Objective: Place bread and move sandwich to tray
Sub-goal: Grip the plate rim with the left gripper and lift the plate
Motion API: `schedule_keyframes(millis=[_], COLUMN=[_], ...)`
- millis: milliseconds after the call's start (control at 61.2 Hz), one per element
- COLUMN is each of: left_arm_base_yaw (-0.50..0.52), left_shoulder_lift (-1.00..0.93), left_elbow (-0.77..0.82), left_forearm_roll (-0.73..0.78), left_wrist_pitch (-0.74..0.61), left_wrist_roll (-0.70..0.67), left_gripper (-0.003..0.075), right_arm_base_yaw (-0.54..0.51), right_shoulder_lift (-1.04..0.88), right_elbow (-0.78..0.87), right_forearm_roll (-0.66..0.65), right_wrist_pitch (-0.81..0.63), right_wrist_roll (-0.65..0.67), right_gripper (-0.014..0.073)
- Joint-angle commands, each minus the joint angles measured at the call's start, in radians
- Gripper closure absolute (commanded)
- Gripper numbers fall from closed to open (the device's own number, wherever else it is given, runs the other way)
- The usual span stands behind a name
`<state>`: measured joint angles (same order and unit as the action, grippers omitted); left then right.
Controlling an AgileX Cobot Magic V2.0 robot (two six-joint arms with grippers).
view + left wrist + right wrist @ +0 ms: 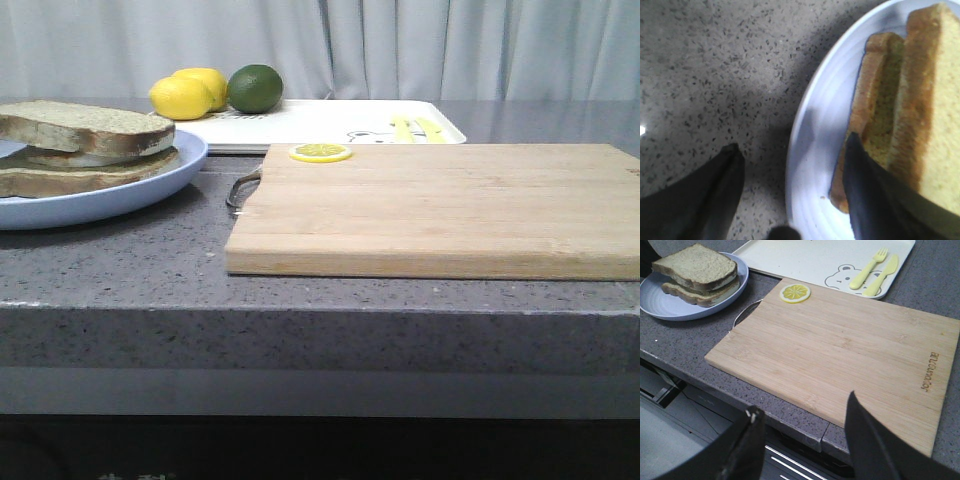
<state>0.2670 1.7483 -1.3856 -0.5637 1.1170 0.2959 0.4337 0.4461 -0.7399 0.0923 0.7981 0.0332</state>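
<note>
Counter (120,270): sandwich (85,145) on plate (160,180).

desk (120,260): speckled grey stone look, matt | cutting board (440,205): pale wood, smooth grain | plate (670,307): pale blue, glossy, beside the board | tray (805,257): white smooth plastic, behind the board

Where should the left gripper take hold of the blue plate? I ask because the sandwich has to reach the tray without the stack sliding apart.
Best by the bare rim of the plate, coming from the counter side. The left gripper already straddles that edge: one finger over the counter, the other over the plate by the sandwich. The thin, raised lip suits a pinch, probably without touching the bread.
</note>
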Motion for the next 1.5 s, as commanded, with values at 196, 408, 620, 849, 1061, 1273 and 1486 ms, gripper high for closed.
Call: schedule_keyframes(millis=[196, 408, 620, 849, 1061, 1273, 1486], left_arm_base_yaw=[-0.002, -0.002, -0.002, -0.002, -0.006, -0.008, -0.008], left_shoulder_lift=[-0.016, -0.016, -0.016, -0.015, -0.015, -0.015, -0.017], left_elbow=[-0.031, -0.031, -0.031, -0.031, -0.031, -0.031, -0.057], left_forearm_roll=[-0.050, -0.050, -0.050, -0.049, -0.036, -0.032, -0.126], left_wrist_pitch=[-0.008, 0.006, 0.002, 0.000, 0.000, 0.002, 0.007], left_wrist_roll=[0.022, 0.022, 0.022, 0.022, 0.022, 0.022, 0.044], left_gripper=[0.0349, 0.0527, 0.0556, 0.0573, 0.0653, 0.0741, 0.0741], right_arm_base_yaw=[-0.003, -0.003, -0.003, -0.003, -0.003, -0.003, -0.003], right_shoulder_lift=[0.004, 0.004, 0.004, 0.004, 0.004, 0.004, 0.004], right_elbow=[-0.025, -0.025, -0.025, -0.025, -0.025, -0.025, -0.025], right_forearm_roll=[-0.005, -0.005, -0.005, -0.005, -0.005, -0.005, -0.005], right_wrist_pitch=[-0.076, -0.076, -0.076, -0.076, -0.076, -0.076, -0.076], right_wrist_roll=[-0.003, -0.003, -0.003, -0.003, -0.003, -0.003, -0.003], right_gripper=[0.0200, 0.0200, 0.0200, 0.0200, 0.0200, 0.0200, 0.0200])
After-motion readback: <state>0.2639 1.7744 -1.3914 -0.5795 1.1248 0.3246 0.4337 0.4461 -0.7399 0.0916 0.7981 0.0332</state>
